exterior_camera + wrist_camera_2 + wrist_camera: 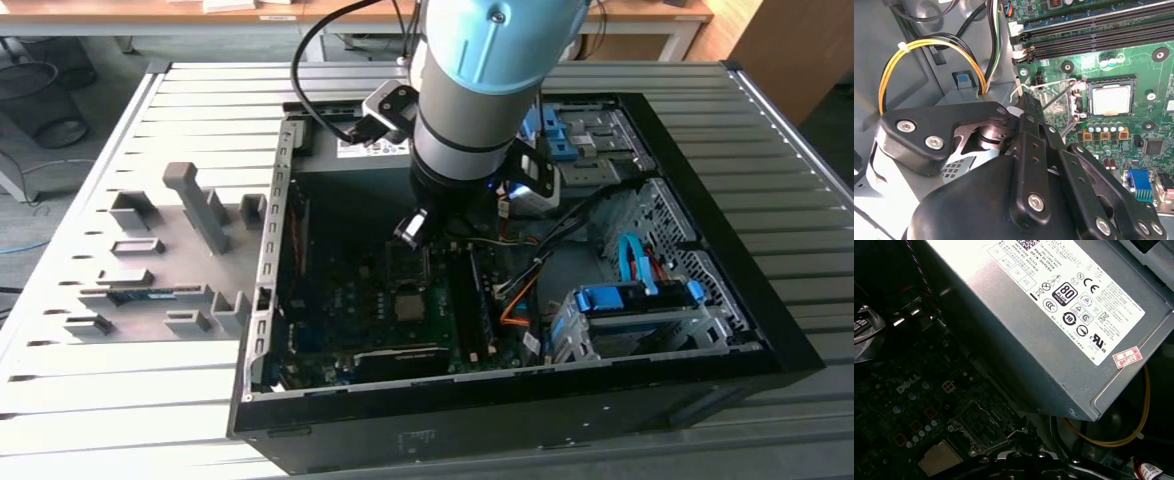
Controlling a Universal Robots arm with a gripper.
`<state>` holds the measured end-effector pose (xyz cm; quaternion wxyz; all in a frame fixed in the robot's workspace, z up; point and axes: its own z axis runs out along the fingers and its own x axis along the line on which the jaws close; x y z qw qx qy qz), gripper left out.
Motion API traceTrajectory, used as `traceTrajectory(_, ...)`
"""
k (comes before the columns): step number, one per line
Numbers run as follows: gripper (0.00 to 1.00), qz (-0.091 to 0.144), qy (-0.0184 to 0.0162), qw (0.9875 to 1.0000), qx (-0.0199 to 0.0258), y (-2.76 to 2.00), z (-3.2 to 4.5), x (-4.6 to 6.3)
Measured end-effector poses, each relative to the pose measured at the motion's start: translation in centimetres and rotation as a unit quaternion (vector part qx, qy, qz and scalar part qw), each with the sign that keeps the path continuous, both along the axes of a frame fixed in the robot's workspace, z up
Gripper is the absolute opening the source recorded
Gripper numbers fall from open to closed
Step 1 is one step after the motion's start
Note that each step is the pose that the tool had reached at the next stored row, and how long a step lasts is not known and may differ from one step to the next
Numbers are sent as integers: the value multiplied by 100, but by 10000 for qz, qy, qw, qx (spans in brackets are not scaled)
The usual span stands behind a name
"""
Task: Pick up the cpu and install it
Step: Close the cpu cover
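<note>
Exterior view shows the tool point(411, 229) hanging inside the open computer case point(694, 370) on the bench point(801, 200), just above the motherboard point(334, 320). Its fingers are closed. The cpu point(1110, 99) lies in its socket, just beyond the tool tips, apart from them.

The cpu point(1110, 99) has a smooth, silver-grey metal top with a dull sheen, lying a little beyond the gripper point(1026, 102). The gripper is matt black metal, its links held by shiny steel screws. Under it, the board point(1134, 65) is glossy green, with black plastic slots point(1094, 37). Close beside the gripper, the power supply point(1019, 340) is brushed grey sheet metal bearing a white paper label point(1074, 290). Yellow cables point(909, 50) look smooth and plastic-coated. The table point(187, 90) is ribbed, pale grey metal.
</note>
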<state>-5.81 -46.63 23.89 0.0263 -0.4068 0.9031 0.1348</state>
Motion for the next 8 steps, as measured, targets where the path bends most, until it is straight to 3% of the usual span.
traceTrajectory(8, 10, 0, 0, 10000, 2, -57, 1, -2)
